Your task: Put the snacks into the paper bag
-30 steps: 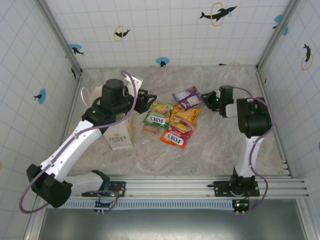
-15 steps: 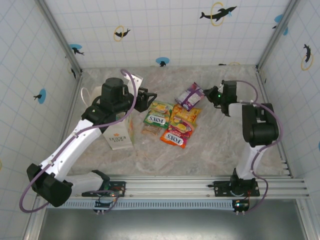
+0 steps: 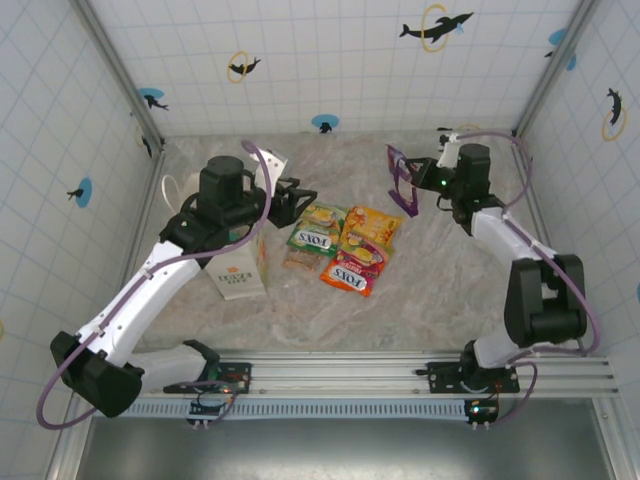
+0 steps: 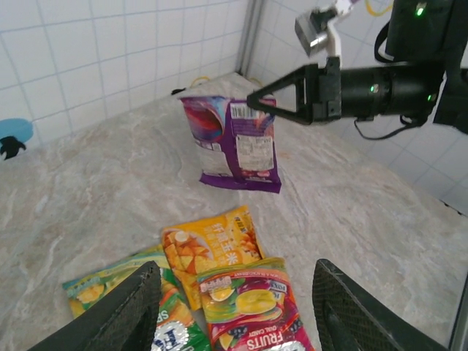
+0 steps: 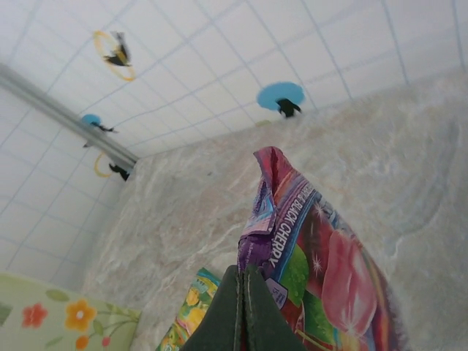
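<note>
Snacks (image 3: 342, 246) lying flat in the middle of the table (image 3: 430, 290), purple pack (image 3: 400, 178) held up in the air at 1 o'clock from them, pinched tight in right gripper (image 3: 409, 184), left gripper (image 3: 298, 197) half open and empty, bag (image 3: 240, 266) standing at 9 o'clock of the snacks.

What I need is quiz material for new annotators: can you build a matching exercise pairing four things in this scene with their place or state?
Things:
1. purple foil snack packet
2. cream paper carrier bag
3. yellow-orange flat snack packet
4. left fingers

States:
A. apart, nothing between them
B. pinched by the right fingers, hanging in the air
C. lying flat on the marble table
D. partly beneath the left arm

Pairs: 1-B, 2-D, 3-C, 4-A
</note>
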Controlling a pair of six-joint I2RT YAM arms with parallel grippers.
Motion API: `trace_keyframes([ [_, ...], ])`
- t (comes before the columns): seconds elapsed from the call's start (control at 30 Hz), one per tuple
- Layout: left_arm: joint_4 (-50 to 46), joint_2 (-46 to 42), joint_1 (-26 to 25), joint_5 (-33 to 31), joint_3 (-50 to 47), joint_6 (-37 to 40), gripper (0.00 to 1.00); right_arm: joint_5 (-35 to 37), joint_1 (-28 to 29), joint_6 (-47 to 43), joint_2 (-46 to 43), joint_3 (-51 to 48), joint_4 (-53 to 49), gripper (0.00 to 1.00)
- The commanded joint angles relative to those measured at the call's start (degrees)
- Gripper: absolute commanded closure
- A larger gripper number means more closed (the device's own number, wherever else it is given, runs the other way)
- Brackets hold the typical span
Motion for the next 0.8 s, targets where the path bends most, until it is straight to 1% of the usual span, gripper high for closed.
trace_keyframes([
  [0.0,1.4,-1.2,-0.4,5.8,-0.6,3.3,0.42,-5.4,0.7,-9.6,-7.4,0.7,-0.5,1.00],
  [0.2,3.6,-2.3,-1.0,12.7,-3.0,7.7,0.37,-15.4,0.7,-18.4,-15.3,0.8,-6.6,1.00],
  [0.27,3.4,-2.1,-1.4,15.6,-3.4,9.4,0.34,-19.4,1.0,-18.9,-17.6,-0.2,-5.6,1.00],
  [0.33,3.6,-1.6,-1.9,17.0,-3.9,10.3,0.34,-23.3,1.7,-19.0,-19.5,-1.0,-4.3,1.00],
  [0.47,4.9,-0.9,-3.0,17.2,-5.0,10.5,0.32,-28.9,2.9,-18.9,-22.6,-1.6,-3.7,1.00],
  [0.6,10.4,-1.4,-3.1,16.2,-8.3,9.2,0.31,-34.1,3.5,-16.9,-24.8,-2.7,-1.6,1.00],
  [0.77,13.3,-0.6,-3.0,17.6,-9.6,8.9,0.31,-36.2,3.5,-14.0,-27.6,-4.6,2.4,1.00],
])
